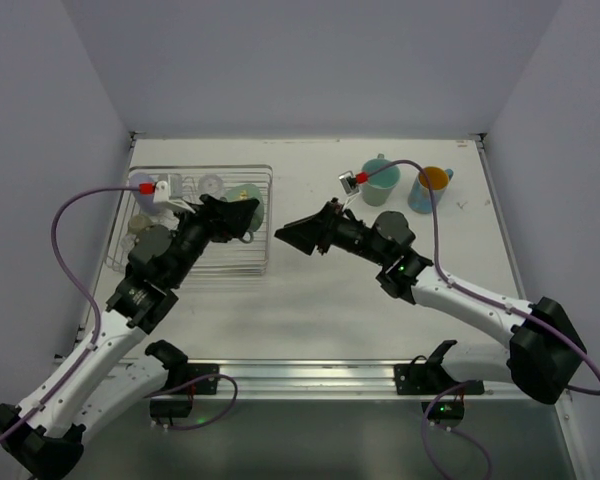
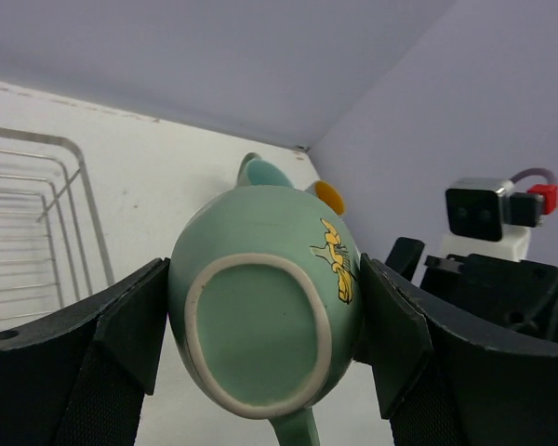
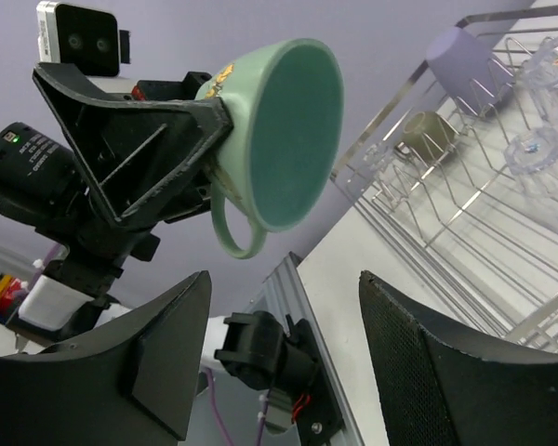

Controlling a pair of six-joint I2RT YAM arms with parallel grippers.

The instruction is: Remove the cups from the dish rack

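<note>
**Mint mug pinched by the left claw, right claw spread before it**

The left gripper (image 2: 265, 302) pinches a mint mug (image 3: 288, 130) by its sides, one dark finger (image 2: 135, 321) against each flank. The mug lies on its side in the air. In the left wrist view its pale unglazed base fills the middle of the frame, with a small yellow print on the upper right of the body. In the right wrist view its mouth faces the camera at upper centre and its handle hangs down at the lower left of the cup. From above, the mug sits over the right edge of the rack (image 1: 270, 215), which fills the upper left of the table (image 1: 330, 310).

The right gripper (image 3: 284, 307) is spread wide and pinches nothing. Its two fingers frame the bottom of its own view, and the mug is above the gap, apart from both. In the top view its tips point left toward the mug, just right of the rack.

In the rack, at the upper right of the right wrist view, are a lavender cup (image 3: 460, 56), a beige cup (image 3: 428, 135) and clear glasses (image 3: 539, 149).

At the upper right of the top view, another mint mug (image 1: 380, 180) and a blue mug (image 1: 432, 188) with an orange inside stand upright on the table, near each other and well apart from the rack.
</note>
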